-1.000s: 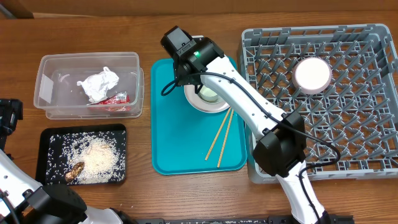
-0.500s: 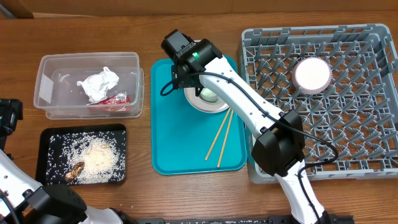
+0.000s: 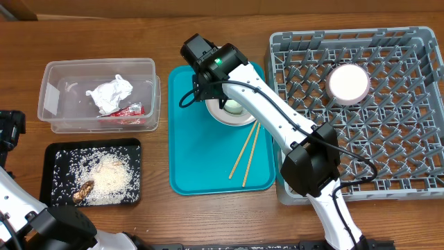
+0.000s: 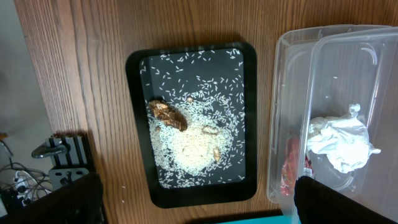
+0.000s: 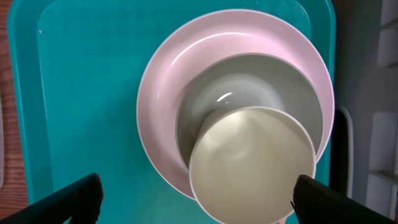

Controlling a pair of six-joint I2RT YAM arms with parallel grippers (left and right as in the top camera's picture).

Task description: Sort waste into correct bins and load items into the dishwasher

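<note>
A large pale pink plate (image 5: 163,81) lies on the teal tray (image 5: 74,93), with a bowl (image 5: 249,78) in it and a small cup (image 5: 252,165) on the bowl's near rim. My right gripper (image 5: 200,202) hangs open above them, the cup between its fingers without contact. Two chopsticks (image 3: 246,154) lie on the tray beside the plate (image 3: 220,115). A saucer (image 3: 348,82) stands in the grey dishwasher rack (image 3: 388,160). The clear tub (image 3: 97,69) holds the napkin (image 3: 109,94) and red wrapper (image 3: 128,110). Rice and brown scraps (image 4: 186,134) fill the black tray (image 4: 140,124). My left gripper (image 4: 199,208) is open and empty above them.
The left arm (image 3: 10,132) sits at the table's far left edge. The right arm (image 3: 277,118) stretches from the rack's front corner across the teal tray (image 3: 201,167). A few rice grains (image 4: 121,186) lie on the wood beside the black tray.
My right wrist has shifted slightly over the plate. The left arm and all objects have stayed put.
</note>
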